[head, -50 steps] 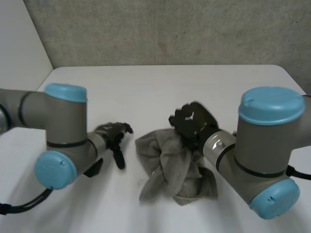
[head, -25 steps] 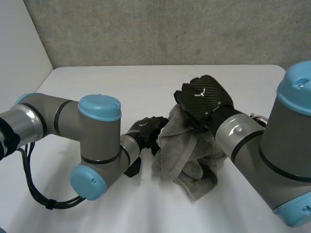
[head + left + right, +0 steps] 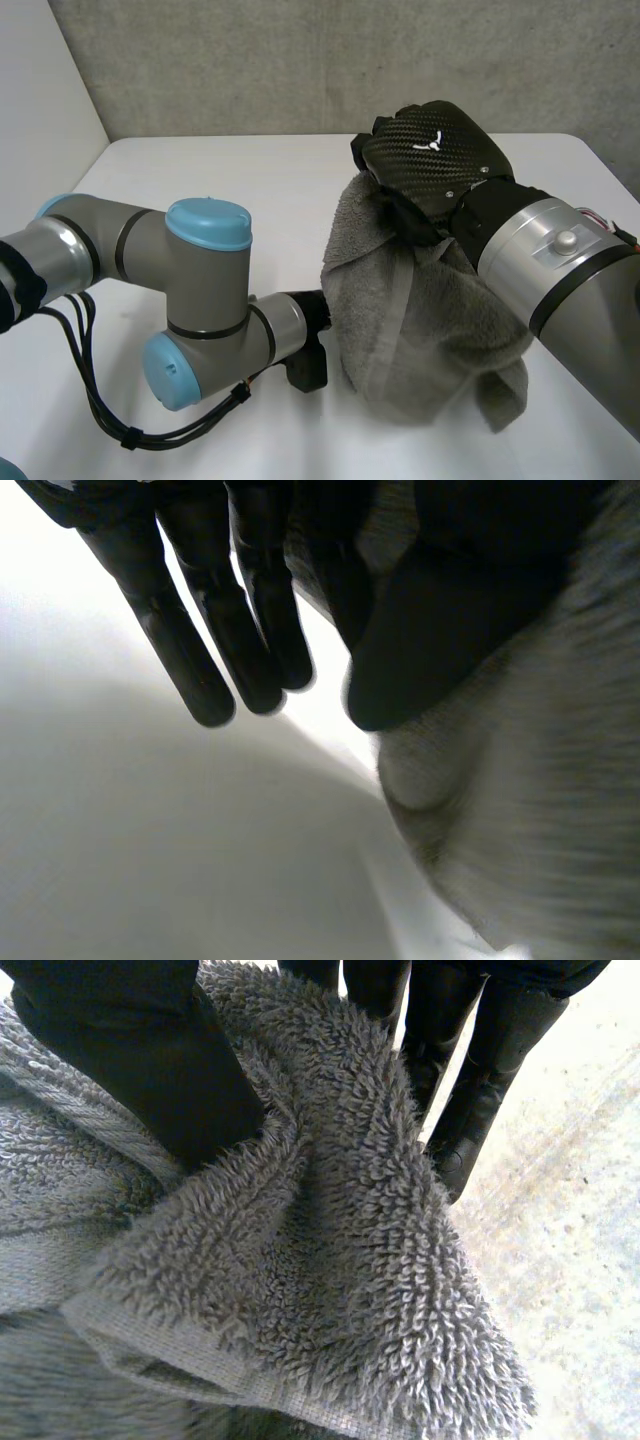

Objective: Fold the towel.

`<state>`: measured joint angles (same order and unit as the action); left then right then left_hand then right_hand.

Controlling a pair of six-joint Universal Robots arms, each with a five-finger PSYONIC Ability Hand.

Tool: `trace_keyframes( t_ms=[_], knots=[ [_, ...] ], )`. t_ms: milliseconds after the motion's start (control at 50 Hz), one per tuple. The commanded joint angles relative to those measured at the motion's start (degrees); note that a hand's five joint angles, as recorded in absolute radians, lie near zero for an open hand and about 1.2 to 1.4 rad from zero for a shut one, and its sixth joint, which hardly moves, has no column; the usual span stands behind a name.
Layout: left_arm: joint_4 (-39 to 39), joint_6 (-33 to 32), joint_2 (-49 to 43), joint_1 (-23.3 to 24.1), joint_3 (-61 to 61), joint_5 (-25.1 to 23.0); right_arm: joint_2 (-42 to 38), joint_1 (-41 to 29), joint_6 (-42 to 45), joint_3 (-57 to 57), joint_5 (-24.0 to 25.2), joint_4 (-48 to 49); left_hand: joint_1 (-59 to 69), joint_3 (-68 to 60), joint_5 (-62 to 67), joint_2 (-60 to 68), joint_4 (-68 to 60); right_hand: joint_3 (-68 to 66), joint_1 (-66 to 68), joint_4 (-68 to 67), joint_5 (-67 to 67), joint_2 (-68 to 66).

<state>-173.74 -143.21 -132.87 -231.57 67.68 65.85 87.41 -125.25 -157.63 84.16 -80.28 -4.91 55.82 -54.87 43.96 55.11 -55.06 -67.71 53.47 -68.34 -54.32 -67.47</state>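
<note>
Above the middle of the surface (image 3: 230, 190), the right robot hand (image 3: 432, 160) pinches a bunched fold of the towel (image 3: 420, 320) between thumb and fingers, and the rest hangs crumpled toward the near edge. The left robot hand (image 3: 430, 630) is against the towel's side; whether it grips I cannot tell. This looks like the opening-out step. Next it needs a second corner found and the towel drawn flat.
</note>
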Motion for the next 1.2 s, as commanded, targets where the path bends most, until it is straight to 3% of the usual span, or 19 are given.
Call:
trace_keyframes(
  t_ms=[20,60,120,300,380,480,560,600,640,660,680,700,720,900,1060,1120,1200],
  knots=[
    [0.3,0.3,1.9,-0.9,-0.5,7.4,0.3,1.1,0.1,-0.8,0.2,0.3,24.2,-25.1,26.0,24.9,-24.9,-12.3,26.5,-11.7,-15.7,-12.5],
    [1.0,-0.1,5.9,-3.6,-0.3,12.1,0.3,2.1,0.0,-1.0,0.2,0.3,24.2,-25.1,26.0,24.9,-24.9,-12.3,26.5,-11.7,-15.7,-12.5],
    [1.6,-1.0,10.3,-6.6,0.3,15.4,0.3,3.7,-0.4,-1.0,0.3,1.0,24.2,-25.1,26.0,24.9,-24.9,-12.3,26.5,-11.7,-15.7,-12.5],
    [1.7,-7.5,22.1,-9.9,6.6,19.6,-0.3,8.3,-13.1,1.5,0.6,11.9,24.2,-25.1,26.0,24.9,-24.9,-12.3,26.5,-11.7,-15.7,-12.5],
    [0.9,-13.3,30.5,-9.8,13.2,22.0,-4.1,10.5,-17.1,1.2,1.4,10.6,24.2,-25.1,26.0,24.9,-24.9,-12.3,26.5,-11.7,-15.7,-12.5],
    [-2.1,-15.3,34.3,-9.5,18.3,22.3,-10.3,10.1,-15.7,-1.7,2.7,3.4,24.2,-25.1,26.0,24.9,-24.9,-12.3,26.5,-11.7,-15.7,-12.5],
    [-4.6,-15.3,34.1,-9.4,20.6,22.4,-15.1,9.6,-12.0,-4.6,2.6,-4.0,23.4,-24.3,25.2,24.1,-24.1,-12.3,26.5,-11.7,-15.7,-12.5],
    [-5.3,-15.5,33.0,-9.3,21.6,22.7,-15.8,9.6,-11.0,-5.0,3.0,-4.5,-31.4,30.4,-29.5,-30.7,30.6,-12.3,26.5,-11.7,-15.7,-12.5],
    [-5.2,-15.8,32.2,-9.3,21.6,22.7,-16.5,9.6,-10.1,-5.1,3.1,-4.5,-35.8,34.9,-34.0,-35.1,35.0,-5.7,19.9,-5.1,-9.1,-5.9],
    [-5.4,-16.2,31.5,-9.3,21.8,22.8,-17.2,9.5,-9.4,-5.0,3.1,-4.6,-35.8,34.9,-34.0,-35.1,35.1,17.5,-3.3,18.2,14.1,17.3],
    [-5.4,-16.2,31.4,-9.3,21.8,22.8,-17.2,9.5,-9.4,-5.0,3.1,-4.6,-35.8,34.9,-34.0,-35.1,35.1,17.8,-3.5,18.4,14.4,17.5],
    [-5.4,-16.6,30.8,-9.3,21.8,22.9,-17.9,9.0,-9.0,-5.1,2.9,-4.6,-35.8,34.9,-34.0,-35.1,35.1,36.6,-22.3,37.2,33.2,36.3],
    [-5.4,-16.6,30.8,-9.3,21.8,22.9,-18.2,8.2,-8.9,-5.1,2.5,-4.8,-35.8,34.9,-34.0,-35.1,35.1,41.8,-27.5,42.4,38.4,41.5],
    [-5.7,-19.2,26.1,-6.5,21.4,25.8,-15.3,8.4,-8.2,-3.9,1.8,-5.0,-36.3,35.4,-34.5,-35.6,35.6,42.8,-28.6,43.5,39.4,42.6],
    [-5.8,-23.8,23.7,-6.4,20.9,27.1,-9.2,15.7,4.0,-0.5,-1.7,-4.8,-37.4,36.4,-35.5,-36.7,36.6,40.8,-26.6,41.4,37.4,40.6],
    [-6.2,-26.8,22.8,-7.3,20.6,27.1,-8.6,13.7,6.8,1.9,-1.8,-4.6,-37.2,36.2,-35.3,-36.5,36.4,40.6,-26.4,41.3,37.2,40.4],
    [-8.1,-31.8,19.5,-10.1,19.2,27.1,-8.8,4.7,3.4,2.9,-2.0,-4.4,-36.2,35.2,-34.3,-35.5,35.4,40.8,-26.6,41.4,37.4,40.6]
  ],
)
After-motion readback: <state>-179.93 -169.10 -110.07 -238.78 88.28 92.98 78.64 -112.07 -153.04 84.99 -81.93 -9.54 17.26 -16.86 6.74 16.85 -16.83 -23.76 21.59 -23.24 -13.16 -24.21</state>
